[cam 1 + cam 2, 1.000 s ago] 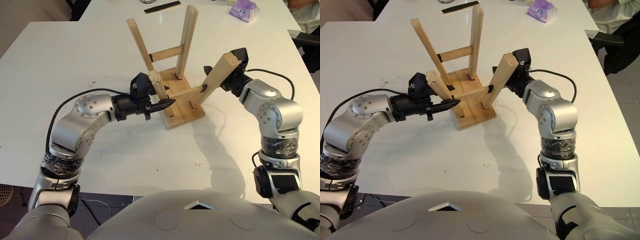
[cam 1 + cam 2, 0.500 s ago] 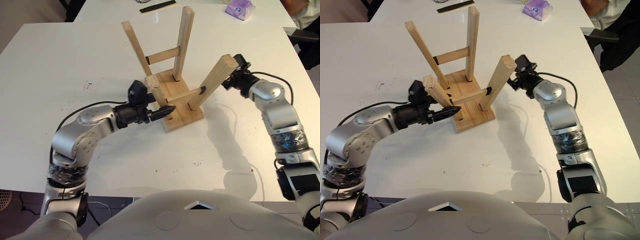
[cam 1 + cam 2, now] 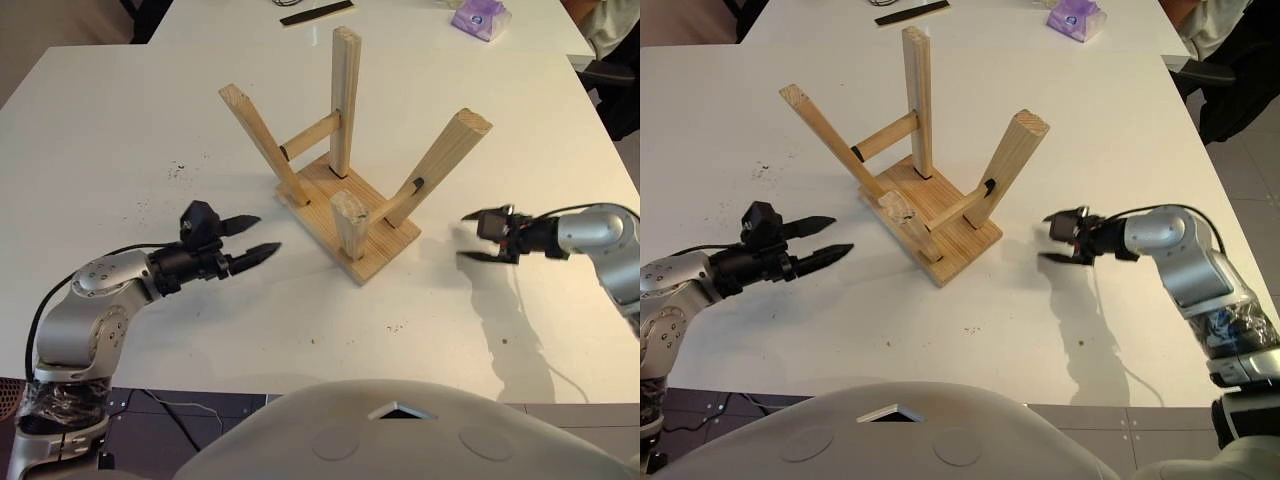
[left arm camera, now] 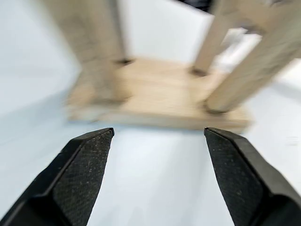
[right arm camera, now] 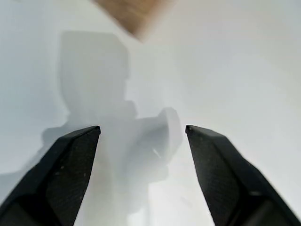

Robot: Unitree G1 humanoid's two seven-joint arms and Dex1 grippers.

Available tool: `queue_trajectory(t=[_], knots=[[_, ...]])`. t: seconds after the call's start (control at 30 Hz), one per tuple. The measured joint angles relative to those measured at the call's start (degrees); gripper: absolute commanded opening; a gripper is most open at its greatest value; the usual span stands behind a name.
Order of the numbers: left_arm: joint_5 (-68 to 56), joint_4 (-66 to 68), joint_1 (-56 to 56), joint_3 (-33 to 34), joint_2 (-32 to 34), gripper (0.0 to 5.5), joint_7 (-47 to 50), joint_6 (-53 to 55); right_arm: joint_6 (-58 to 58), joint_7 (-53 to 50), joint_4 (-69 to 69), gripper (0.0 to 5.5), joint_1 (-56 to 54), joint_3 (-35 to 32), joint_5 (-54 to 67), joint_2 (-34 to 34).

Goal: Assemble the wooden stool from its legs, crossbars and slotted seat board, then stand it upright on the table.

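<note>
Release has just happened: in the head views the left gripper (image 3: 262, 232) and right gripper (image 3: 465, 236), both at the legs (image 3: 345, 100) half a second ago, have pulled back to either side of the wooden stool (image 3: 385, 240), jaws apart and empty. It rests upside down on its seat board (image 3: 316, 182) on the table (image 3: 120, 120), four legs up, crossbars (image 3: 312, 135) seated. Left wrist view: spread fingers frame the seat board ahead. Right wrist view: spread fingers over the table, a seat-board corner beyond. Assembly looks done; turning the stool upright remains.
</note>
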Motion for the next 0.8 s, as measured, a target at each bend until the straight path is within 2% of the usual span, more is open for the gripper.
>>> queue_trajectory(t=[0.1, 0.2, 0.37, 0.47, 0.67, 0.8], knots=[[2.51, 0.18, -4.58, -4.44, -4.49, 3.56, 2.62, -2.93, 1.01, 2.16, -4.75, 3.39, 1.67, 0.22, 1.61, 0.19], [3.96, -1.92, -9.86, -12.72, -10.19, 3.56, 2.91, -4.93, 2.24, 2.06, -5.78, 3.39, 1.08, 1.50, 1.24, 2.44], [5.76, -7.62, -10.84, -21.61, -10.29, 3.56, 0.10, -5.32, 3.84, 1.49, -6.07, 3.39, 0.66, 3.31, -0.07, 5.32], [8.61, -6.63, -9.92, -26.25, -10.58, 3.56, 0.31, -5.64, 5.18, -1.52, -4.79, 3.39, -0.61, 3.01, -1.31, 7.59], [11.65, -3.13, -13.87, -28.29, -19.88, 3.56, 9.34, -4.85, 6.50, -6.52, -1.18, 3.39, -2.20, 0.98, -2.92, 9.30], [12.06, -7.21, -9.97, -27.54, -19.82, 3.56, 11.38, -6.24, 6.59, -7.10, -0.78, 3.39, -2.33, 0.59, -3.26, 9.93]])
